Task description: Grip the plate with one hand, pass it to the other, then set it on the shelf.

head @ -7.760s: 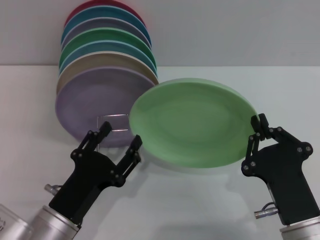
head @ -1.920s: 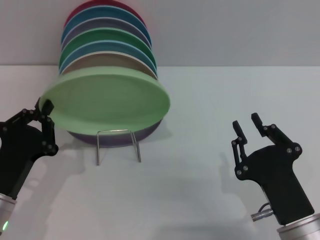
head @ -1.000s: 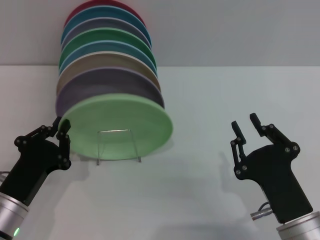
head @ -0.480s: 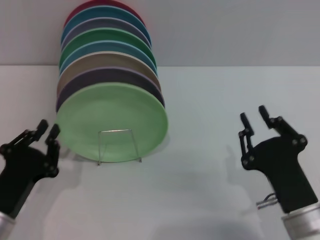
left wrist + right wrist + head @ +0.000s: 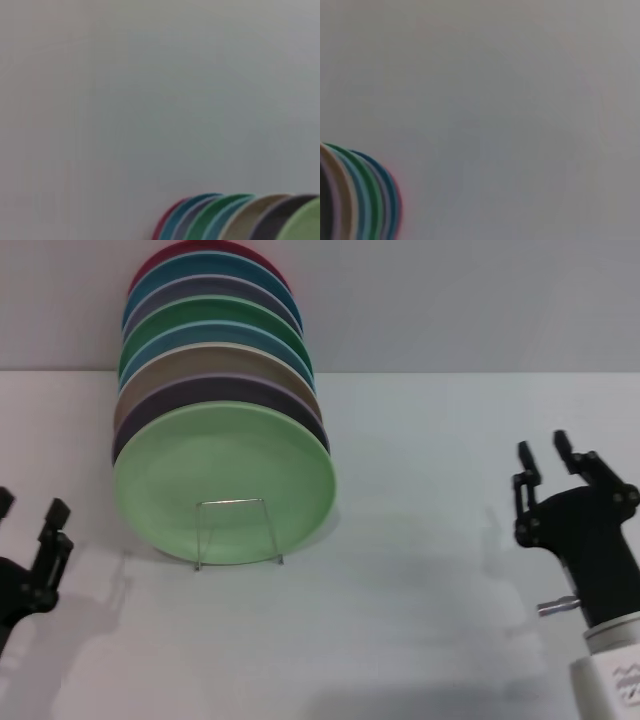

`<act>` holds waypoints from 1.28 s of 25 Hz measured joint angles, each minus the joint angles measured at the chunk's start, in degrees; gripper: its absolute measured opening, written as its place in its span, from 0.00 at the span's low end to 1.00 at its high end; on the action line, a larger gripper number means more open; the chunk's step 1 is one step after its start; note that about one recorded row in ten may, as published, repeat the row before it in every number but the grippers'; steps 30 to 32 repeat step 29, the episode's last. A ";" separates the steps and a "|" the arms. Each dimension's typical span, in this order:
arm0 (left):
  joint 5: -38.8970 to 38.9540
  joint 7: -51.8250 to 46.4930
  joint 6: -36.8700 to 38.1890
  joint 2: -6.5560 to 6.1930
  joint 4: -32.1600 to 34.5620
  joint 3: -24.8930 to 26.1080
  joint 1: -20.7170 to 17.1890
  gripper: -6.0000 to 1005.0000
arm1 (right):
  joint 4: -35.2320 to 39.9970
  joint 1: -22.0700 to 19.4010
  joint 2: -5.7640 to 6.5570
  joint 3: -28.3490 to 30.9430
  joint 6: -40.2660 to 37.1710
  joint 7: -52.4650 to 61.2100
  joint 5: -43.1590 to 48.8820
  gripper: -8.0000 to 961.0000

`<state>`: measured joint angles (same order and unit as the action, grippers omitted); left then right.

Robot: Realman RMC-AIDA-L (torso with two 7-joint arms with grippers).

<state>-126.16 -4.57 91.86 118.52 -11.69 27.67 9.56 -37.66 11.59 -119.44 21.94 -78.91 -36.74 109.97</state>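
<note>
The light green plate (image 5: 224, 483) stands on edge at the front of the row of plates, resting in the wire shelf (image 5: 236, 532), whose small loop shows before it. A sliver of that plate (image 5: 302, 224) shows in the left wrist view. My left gripper (image 5: 28, 523) is open at the far left edge of the head view, apart from the plate and holding nothing. My right gripper (image 5: 541, 461) is open at the right, far from the rack and empty.
Behind the green plate stand several more plates on edge (image 5: 213, 335): lilac, beige, blue, darker green, grey, teal and red. Their rims (image 5: 365, 200) show in the right wrist view. The white table (image 5: 420, 570) runs to a grey wall (image 5: 450, 300).
The left gripper has let go of the plate and drawn back to the left edge. The plate now rests upright in the rack. The right gripper has moved right and slightly down.
</note>
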 joint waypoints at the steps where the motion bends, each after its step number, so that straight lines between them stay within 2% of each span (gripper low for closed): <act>1: 0.00 0.00 0.00 0.00 0.00 0.00 0.00 0.45 | 0.29 0.12 0.07 0.07 -0.04 0.88 -0.72 0.33; 2: 0.03 -2.54 0.62 0.11 -0.19 1.26 -0.44 0.49 | 0.61 0.25 0.14 0.18 -0.19 1.92 -1.41 0.33; 6: 0.03 -2.54 0.62 0.11 -0.19 1.26 -0.44 0.62 | 3.49 0.90 0.26 0.74 -1.29 8.08 -2.02 0.34; 7: 0.11 -7.43 0.91 0.20 -0.23 3.39 -0.06 0.66 | 4.44 1.24 0.26 0.77 -1.38 9.77 -2.02 0.34; 10: 0.13 -8.73 0.32 0.25 -0.34 5.76 1.01 0.80 | 9.61 2.90 0.33 1.79 -1.72 20.32 -2.04 0.34; 13: 0.14 -8.75 -0.24 0.29 -0.84 6.90 1.27 0.82 | 13.17 4.01 0.33 2.84 -2.21 26.63 -2.03 0.40; 15: 0.16 -8.20 -2.13 0.40 -1.60 9.04 1.78 0.83 | 19.28 6.54 0.26 4.27 -2.37 34.66 -2.10 0.44; 20: 0.20 -8.03 -2.95 0.52 -2.47 12.16 2.39 0.85 | 24.65 9.77 0.27 5.65 -1.99 39.47 -2.18 0.54; 25: 0.22 -7.91 -3.11 0.45 -2.30 14.32 2.61 0.85 | 25.66 10.32 0.25 6.42 -1.73 39.46 -2.20 0.64; 32: 0.22 -6.76 -3.12 0.40 -2.26 15.52 2.38 0.85 | 25.87 10.31 0.29 6.37 -1.70 39.45 -2.19 0.64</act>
